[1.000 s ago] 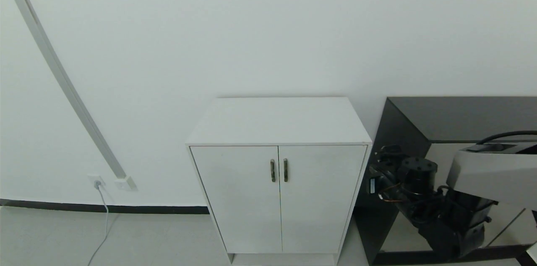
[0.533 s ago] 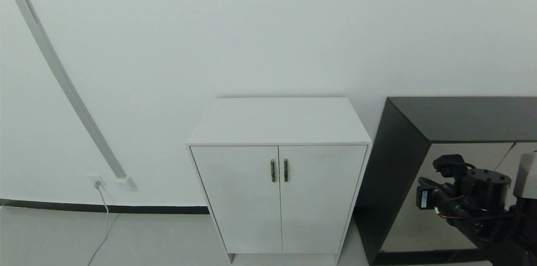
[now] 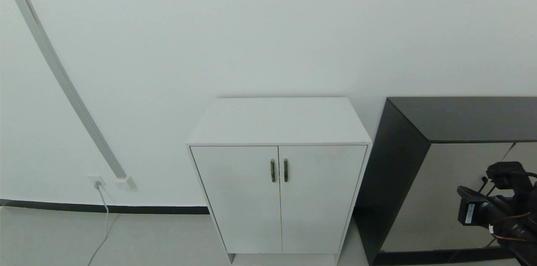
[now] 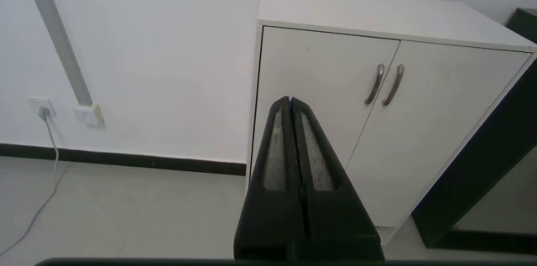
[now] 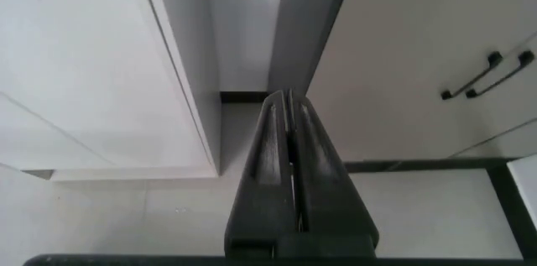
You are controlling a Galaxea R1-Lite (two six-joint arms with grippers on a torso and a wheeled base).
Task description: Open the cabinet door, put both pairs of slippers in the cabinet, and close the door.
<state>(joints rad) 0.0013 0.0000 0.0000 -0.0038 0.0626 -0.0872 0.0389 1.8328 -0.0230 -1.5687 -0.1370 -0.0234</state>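
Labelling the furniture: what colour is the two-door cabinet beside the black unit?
The cabinet is white, with dark metal handles; the head view shows it best.

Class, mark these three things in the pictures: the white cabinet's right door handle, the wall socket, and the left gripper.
right door handle (image 3: 285,170): head view, middle of the bar.
wall socket (image 3: 94,178): head view, on its face plate.
left gripper (image 4: 290,106): left wrist view, where the tips of its shut fingers meet.
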